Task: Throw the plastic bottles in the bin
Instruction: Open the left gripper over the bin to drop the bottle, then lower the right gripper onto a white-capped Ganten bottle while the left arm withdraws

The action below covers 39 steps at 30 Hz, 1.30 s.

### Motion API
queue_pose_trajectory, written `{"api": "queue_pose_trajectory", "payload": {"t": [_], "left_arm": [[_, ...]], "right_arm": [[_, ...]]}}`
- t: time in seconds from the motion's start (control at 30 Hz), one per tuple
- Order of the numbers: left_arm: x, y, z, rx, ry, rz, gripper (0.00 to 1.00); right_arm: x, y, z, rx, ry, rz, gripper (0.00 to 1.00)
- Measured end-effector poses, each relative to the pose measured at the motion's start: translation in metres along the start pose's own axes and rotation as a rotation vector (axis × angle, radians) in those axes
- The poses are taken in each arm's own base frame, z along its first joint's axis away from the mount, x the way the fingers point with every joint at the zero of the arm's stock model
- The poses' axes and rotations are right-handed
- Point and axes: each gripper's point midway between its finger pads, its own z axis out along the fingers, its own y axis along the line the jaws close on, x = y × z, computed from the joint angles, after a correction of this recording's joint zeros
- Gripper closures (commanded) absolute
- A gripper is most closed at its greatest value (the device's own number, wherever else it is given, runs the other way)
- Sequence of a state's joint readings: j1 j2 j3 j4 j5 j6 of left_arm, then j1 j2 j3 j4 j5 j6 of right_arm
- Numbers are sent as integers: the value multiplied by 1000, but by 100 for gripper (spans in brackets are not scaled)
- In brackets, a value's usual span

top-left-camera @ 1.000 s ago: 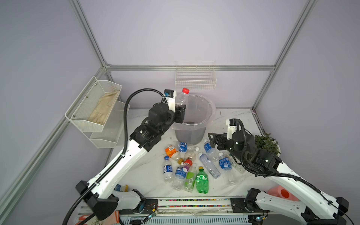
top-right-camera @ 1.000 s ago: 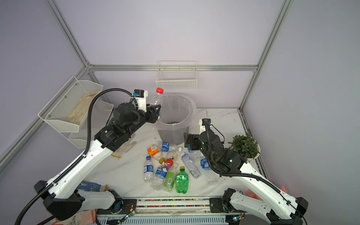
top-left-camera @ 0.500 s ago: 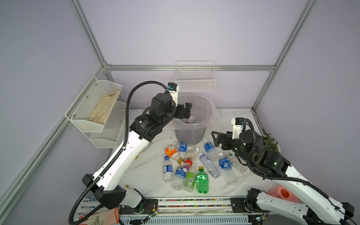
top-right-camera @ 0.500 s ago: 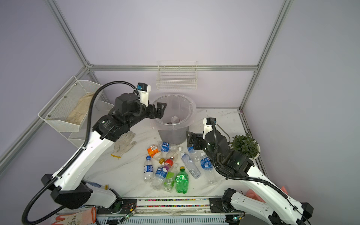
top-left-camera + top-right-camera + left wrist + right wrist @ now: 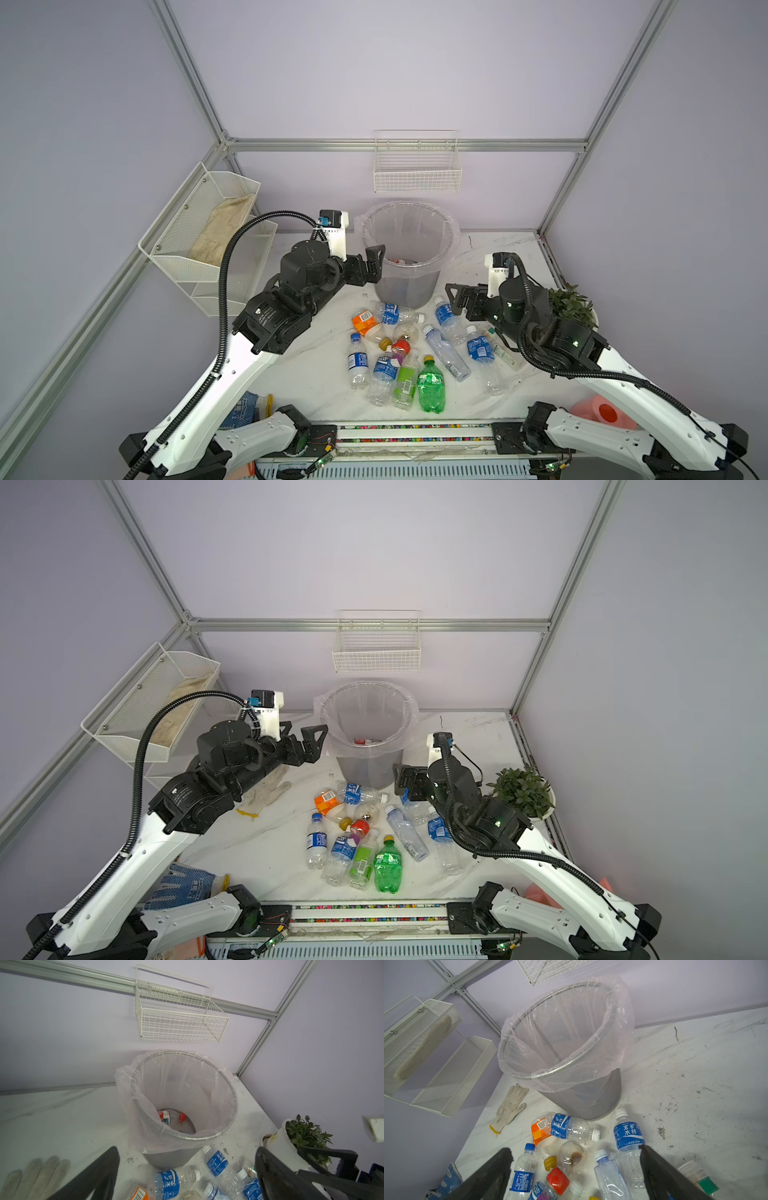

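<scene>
"Left wrist view: what is seen inside the bin (image 5: 170,1157)?"

"One bottle with a red cap (image 5: 166,1115) is seen lying at the bottom, inside the clear liner. The bin itself is stood upright at the back of the table (image 5: 316,374)."

"And where are the other bottles (image 5: 446,355) found?"

"They are scattered flat on the table in front of the bin, as shown in both top views. A blue-labelled one (image 5: 388,312) is found nearest the bin's foot, touching an orange-labelled one (image 5: 363,322). A green bottle (image 5: 431,384) is laid at the near edge of the group."

"How is the left end effector (image 5: 300,737) held?"

"It is spread wide and empty, raised just beside the bin's rim on the left."

"And the right end effector (image 5: 454,296)?"

"It is also spread wide and empty. It is held high, right of the bin, above the blue-labelled bottles on that side of the group."

"What is placed around them?"

"A white glove (image 5: 266,791) is laid left of the bottles. A potted plant (image 5: 571,305) is set at the right edge. A wire basket (image 5: 415,174) is hung on the wall behind the bin."
</scene>
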State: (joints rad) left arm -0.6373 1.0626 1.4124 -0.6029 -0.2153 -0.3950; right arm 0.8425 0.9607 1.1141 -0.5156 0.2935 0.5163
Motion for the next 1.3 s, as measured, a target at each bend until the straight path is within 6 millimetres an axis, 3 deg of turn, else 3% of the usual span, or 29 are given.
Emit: {"api": "queue_pose_trajectory", "payload": {"t": [0.3, 0.77, 1.1, 1.3], "left_arm": [[37, 21, -23, -18, 23, -60, 0], [106, 50, -29, -83, 129, -121, 1], [130, 62, -39, -105, 157, -163, 1], [140, 66, -43, -116, 171, -184, 1]], "right_arm": [[31, -3, 23, 32, 120, -28, 2], [115, -22, 48, 56, 385, -75, 3], [161, -45, 62, 130, 513, -95, 3], [179, -57, 65, 172, 562, -109, 6]]}}
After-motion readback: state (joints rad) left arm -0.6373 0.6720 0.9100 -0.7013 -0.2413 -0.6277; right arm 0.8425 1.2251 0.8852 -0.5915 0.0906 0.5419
